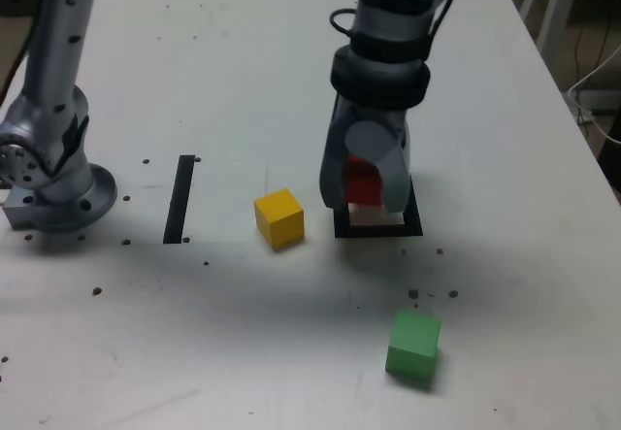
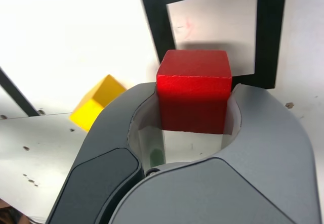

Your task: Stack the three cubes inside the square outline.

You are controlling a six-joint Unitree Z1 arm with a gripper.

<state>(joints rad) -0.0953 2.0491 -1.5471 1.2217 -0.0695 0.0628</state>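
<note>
My gripper (image 1: pixel 367 185) is shut on the red cube (image 1: pixel 364 181), holding it just above the square outline (image 1: pixel 419 228), a black frame with a white centre on the table. In the wrist view the red cube (image 2: pixel 194 88) sits between the grey jaws, with the square outline (image 2: pixel 152 27) directly beyond it. The yellow cube (image 1: pixel 279 217) rests on the table to the exterior view's left of the outline, and also shows in the wrist view as the yellow cube (image 2: pixel 95 105). The green cube (image 1: pixel 414 347) lies nearer the front edge, tilted slightly.
A straight black line strip (image 1: pixel 179 198) lies on the white table to the exterior view's left of the yellow cube. The arm's grey base (image 1: pixel 53 168) stands at the far left. Small dark specks dot the tabletop. Chair legs and cables show beyond the table's right edge.
</note>
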